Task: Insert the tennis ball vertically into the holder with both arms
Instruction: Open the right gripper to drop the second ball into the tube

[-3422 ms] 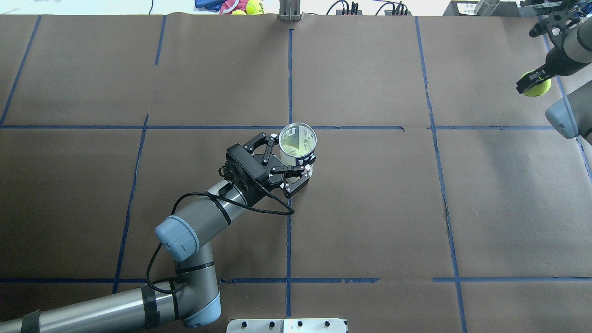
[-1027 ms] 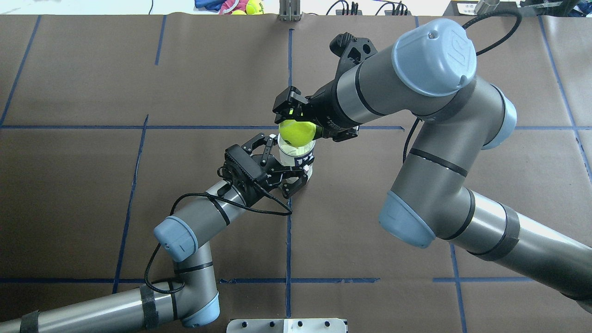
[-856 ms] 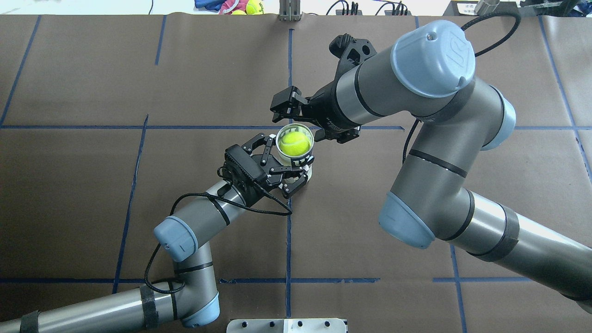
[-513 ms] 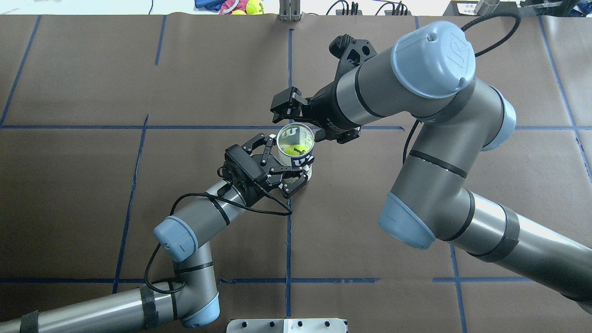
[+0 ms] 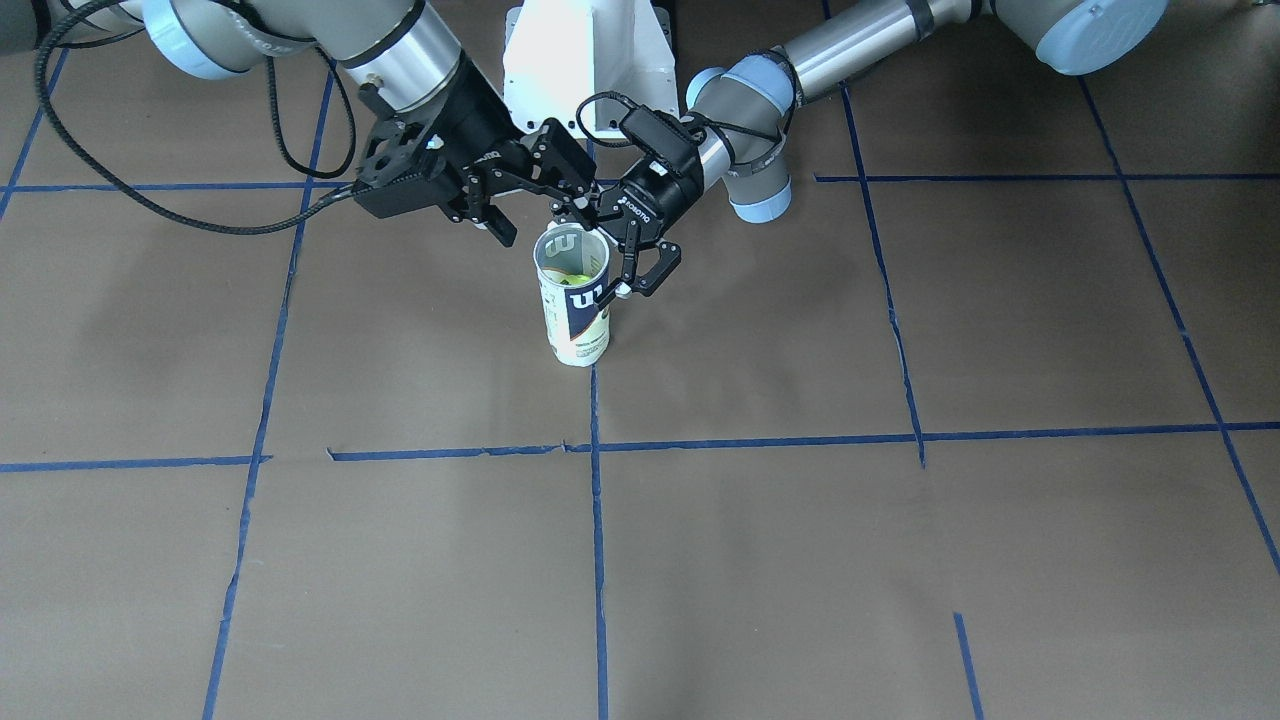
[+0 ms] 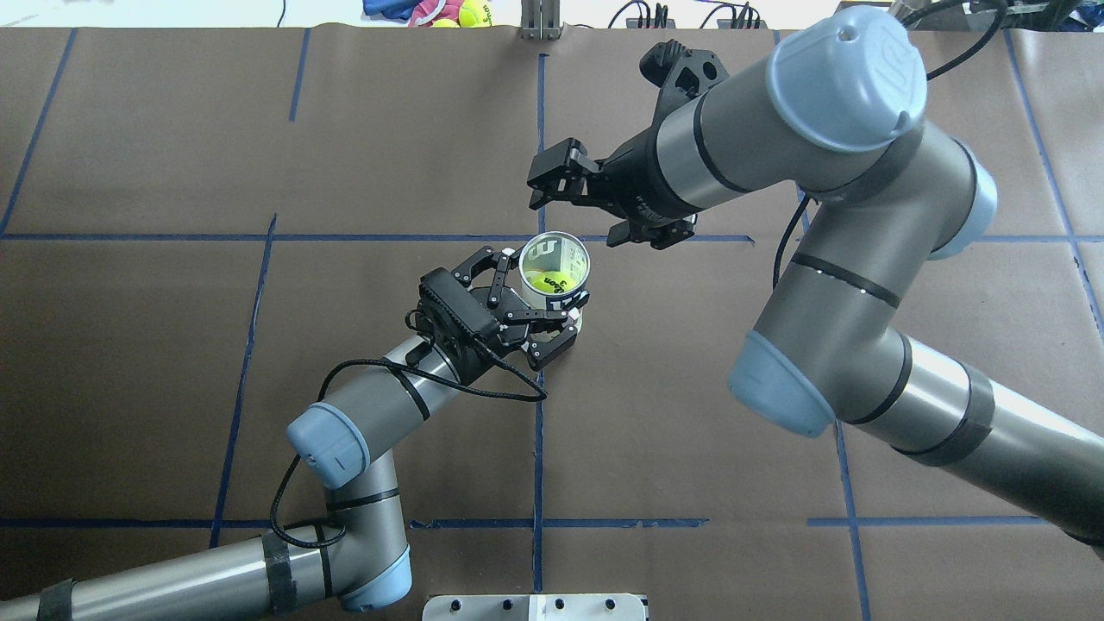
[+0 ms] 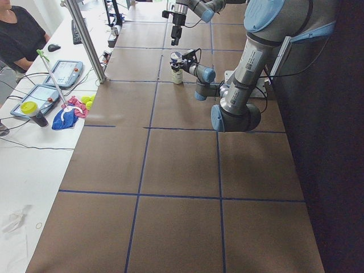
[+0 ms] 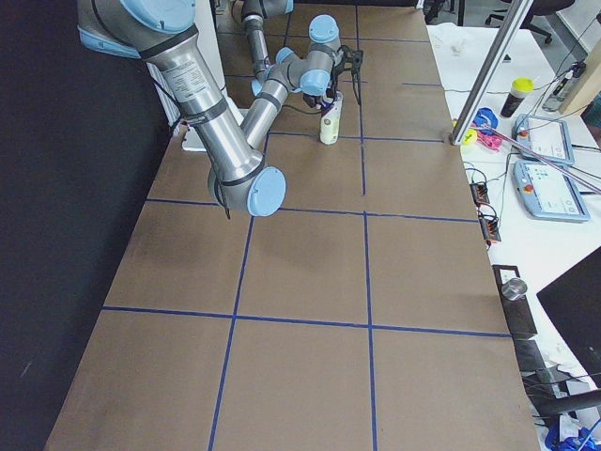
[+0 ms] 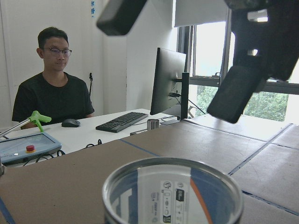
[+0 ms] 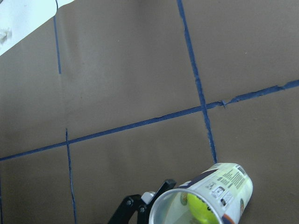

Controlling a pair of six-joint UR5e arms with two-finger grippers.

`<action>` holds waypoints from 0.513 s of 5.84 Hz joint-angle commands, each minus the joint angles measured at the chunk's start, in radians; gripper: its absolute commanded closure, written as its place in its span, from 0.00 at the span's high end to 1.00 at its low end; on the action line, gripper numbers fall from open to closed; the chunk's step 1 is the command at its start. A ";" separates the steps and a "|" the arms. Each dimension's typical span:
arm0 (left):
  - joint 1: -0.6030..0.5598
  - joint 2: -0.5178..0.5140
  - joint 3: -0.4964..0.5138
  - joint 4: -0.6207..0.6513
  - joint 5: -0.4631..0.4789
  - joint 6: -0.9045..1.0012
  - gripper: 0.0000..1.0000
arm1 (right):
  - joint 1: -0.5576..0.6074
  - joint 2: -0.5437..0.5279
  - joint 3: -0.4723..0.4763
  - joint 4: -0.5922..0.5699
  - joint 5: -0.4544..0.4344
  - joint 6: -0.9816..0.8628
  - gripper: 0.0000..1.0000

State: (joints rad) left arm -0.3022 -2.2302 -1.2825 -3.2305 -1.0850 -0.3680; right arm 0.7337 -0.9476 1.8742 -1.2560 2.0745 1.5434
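Fuzzy and yellow-green, the tennis ball [image 6: 547, 281] sits deep inside the holder [image 5: 575, 310], lower than the left gripper [image 6: 543, 297]; its 2 fingers [image 6: 548, 345] are clenched on the clear can's wall from either side, just under the metal rim. That grip seems meant to keep the tall, light can upright on the brown paper counter [image 6: 172, 345], its mouth steady for a drop from above. The right gripper [image 6: 574, 207] hangs higher than the rim and beyond the left fingers, its own fingers spread and empty, apart from the can; the insertion looks done, and what remains is probably to clear away without knocking the can. A white "W" on the navy label shows through the clear wall; the small print on the white panel is too fine to read; the ball's black lettering ends in "son"; the left gripper's body reads "ROBOTIQ".
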 commanded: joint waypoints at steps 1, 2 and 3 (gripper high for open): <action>-0.001 0.001 -0.044 0.000 -0.001 0.001 0.99 | 0.155 -0.066 0.009 0.003 0.179 -0.090 0.99; -0.005 0.003 -0.081 0.003 -0.003 0.006 0.99 | 0.212 -0.113 0.010 0.003 0.243 -0.182 0.99; -0.011 0.003 -0.108 0.009 -0.003 0.006 1.00 | 0.252 -0.135 0.008 0.000 0.266 -0.233 0.99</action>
State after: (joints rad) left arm -0.3082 -2.2279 -1.3638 -3.2261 -1.0872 -0.3631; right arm 0.9416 -1.0556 1.8827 -1.2542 2.3050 1.3685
